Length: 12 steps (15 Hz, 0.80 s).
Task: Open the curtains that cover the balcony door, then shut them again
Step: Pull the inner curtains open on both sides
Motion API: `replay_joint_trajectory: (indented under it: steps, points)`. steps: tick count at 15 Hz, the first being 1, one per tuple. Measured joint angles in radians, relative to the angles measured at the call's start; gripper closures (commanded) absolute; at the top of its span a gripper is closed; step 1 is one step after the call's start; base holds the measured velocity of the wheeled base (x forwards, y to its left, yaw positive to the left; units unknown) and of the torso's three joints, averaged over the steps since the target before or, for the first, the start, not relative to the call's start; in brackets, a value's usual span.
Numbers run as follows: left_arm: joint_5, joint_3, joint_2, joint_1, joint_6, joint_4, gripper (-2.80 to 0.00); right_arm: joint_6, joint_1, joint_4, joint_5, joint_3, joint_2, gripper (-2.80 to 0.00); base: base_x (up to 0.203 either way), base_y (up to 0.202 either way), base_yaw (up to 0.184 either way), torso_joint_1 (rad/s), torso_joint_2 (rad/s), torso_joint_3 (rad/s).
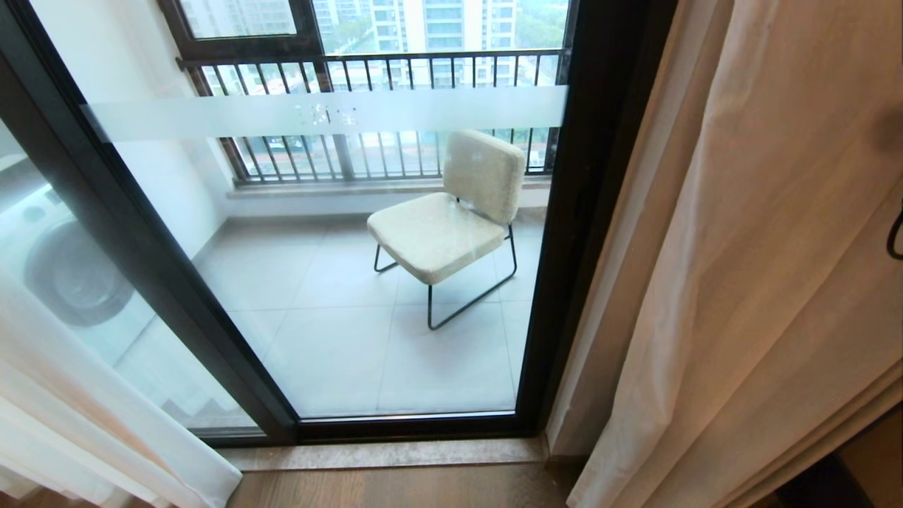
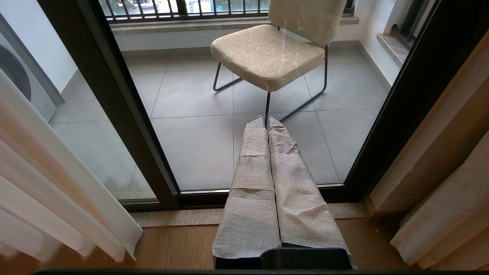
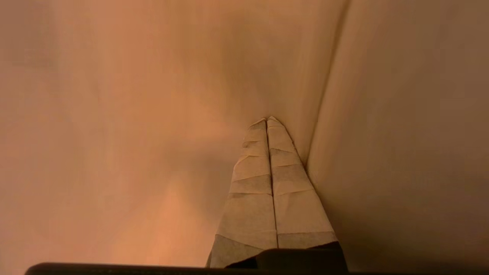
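The thick beige-grey woven curtains (image 1: 762, 282) hang bunched at the right of the head view, their top and hem cut off; the thin white sheer (image 1: 85, 416) fills the lower left. Between them stands the dark-framed glass balcony door (image 1: 338, 296), uncovered. The right end effector (image 3: 267, 119), clenched, presses its tip into curtain fabric that hides all else. The left end effector (image 2: 266, 117) is clenched, empty, pointing at a cream upholstered chair (image 2: 275, 49).
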Motion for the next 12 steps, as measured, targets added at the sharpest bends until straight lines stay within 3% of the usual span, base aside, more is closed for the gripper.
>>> replay_joint_trajectory:
  steps: [12]
  points:
    - [0.0,0.0,0.0,0.0,0.0,0.0,0.0,0.001,-0.208,-0.02,0.0,-0.119,0.145,0.0,0.0,0.0,0.0,0.0,0.0,0.0]
